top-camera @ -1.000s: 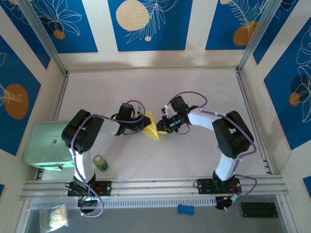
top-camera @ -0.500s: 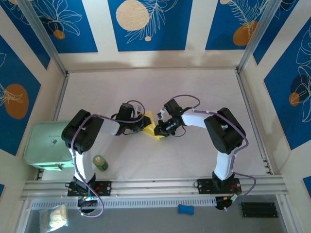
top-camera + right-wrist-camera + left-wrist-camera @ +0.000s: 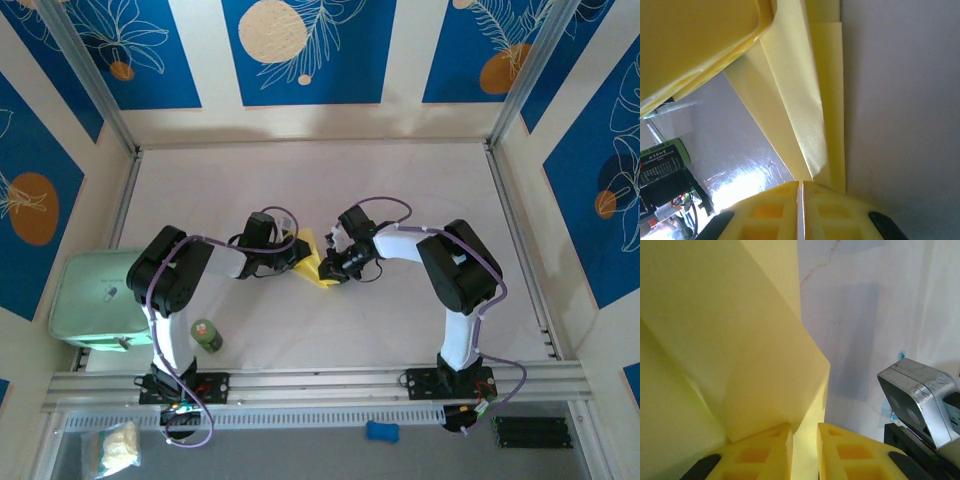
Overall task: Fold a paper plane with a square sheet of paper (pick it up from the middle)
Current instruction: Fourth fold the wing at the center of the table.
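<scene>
The folded paper plane (image 3: 316,262) sits between the two grippers over the desk (image 3: 400,190), the left gripper (image 3: 804,447) and right gripper (image 3: 800,210) each having fingers clamped on its edge.

Free room, as I see it:

- Far half of the table (image 3: 400,175): bare, open for either of my arms.
- Right side, between my right arm and the rail: bare and passable.
- Centre: crowded. My left gripper (image 3: 290,250) and right gripper (image 3: 330,265) meet nose to nose on the paper plane (image 3: 312,262), and only a small gap shows between them.
- Near left: a small green bottle (image 3: 206,335) stands just beside my left arm's base, and a pale green box (image 3: 95,300) sits at the left table edge. Both narrow any sweep there.
- Near centre, between my two bases: open table.
- In the left wrist view, my right gripper's grey housing (image 3: 920,395) stands close on the right.
</scene>
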### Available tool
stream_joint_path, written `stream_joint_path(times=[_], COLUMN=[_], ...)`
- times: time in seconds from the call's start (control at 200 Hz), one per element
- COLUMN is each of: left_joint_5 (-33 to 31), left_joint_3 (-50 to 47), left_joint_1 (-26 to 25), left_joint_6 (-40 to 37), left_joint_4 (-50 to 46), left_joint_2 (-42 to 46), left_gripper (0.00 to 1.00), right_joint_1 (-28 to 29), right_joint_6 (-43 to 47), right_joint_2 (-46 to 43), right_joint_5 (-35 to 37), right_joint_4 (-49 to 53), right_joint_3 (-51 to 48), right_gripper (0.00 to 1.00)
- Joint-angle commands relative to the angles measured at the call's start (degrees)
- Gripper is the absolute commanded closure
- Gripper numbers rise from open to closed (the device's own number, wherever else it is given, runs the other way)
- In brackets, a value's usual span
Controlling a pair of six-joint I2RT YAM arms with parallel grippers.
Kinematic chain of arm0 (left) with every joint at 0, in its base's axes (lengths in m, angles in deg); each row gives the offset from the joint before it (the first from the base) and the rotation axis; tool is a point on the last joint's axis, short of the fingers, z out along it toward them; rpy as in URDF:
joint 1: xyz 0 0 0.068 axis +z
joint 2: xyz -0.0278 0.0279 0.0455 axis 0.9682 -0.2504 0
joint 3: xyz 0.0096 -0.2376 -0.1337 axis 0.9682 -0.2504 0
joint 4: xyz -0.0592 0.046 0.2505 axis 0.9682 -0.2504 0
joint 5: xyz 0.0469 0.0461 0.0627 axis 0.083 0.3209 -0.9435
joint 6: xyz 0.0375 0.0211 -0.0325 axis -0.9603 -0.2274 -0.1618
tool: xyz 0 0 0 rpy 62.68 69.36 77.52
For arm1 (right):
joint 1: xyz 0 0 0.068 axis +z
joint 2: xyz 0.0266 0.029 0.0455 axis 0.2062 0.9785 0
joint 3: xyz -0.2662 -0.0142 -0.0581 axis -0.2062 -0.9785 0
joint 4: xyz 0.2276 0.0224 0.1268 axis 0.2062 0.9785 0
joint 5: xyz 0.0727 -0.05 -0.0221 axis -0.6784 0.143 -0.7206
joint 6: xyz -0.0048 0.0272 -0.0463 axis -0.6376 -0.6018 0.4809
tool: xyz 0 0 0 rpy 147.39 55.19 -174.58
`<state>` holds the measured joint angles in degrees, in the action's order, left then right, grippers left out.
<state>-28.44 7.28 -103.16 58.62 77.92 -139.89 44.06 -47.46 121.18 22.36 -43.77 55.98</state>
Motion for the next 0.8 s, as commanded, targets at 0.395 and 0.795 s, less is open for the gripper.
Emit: stream_joint_path(times=[0.395,0.795], left_joint_5=[-3.5,-3.5], left_joint_3=[-1.3,-0.9], left_joint_1=[-0.1,-0.1], left_joint_6=[-0.4,-0.6], left_joint_4=[-6.9,-7.7], left_joint_2=[-2.0,-2.1], left_gripper=[0.78,0.78], right_joint_1=[-0.3,-0.2], right_joint_6=[-0.3,-0.1], right_joint_2=[1.2,1.7], right_joint_5=[2.0,2.6], right_joint_4=[1.7,2.4], right_joint_3=[-0.1,-0.1], right_gripper=[0.89,0.89])
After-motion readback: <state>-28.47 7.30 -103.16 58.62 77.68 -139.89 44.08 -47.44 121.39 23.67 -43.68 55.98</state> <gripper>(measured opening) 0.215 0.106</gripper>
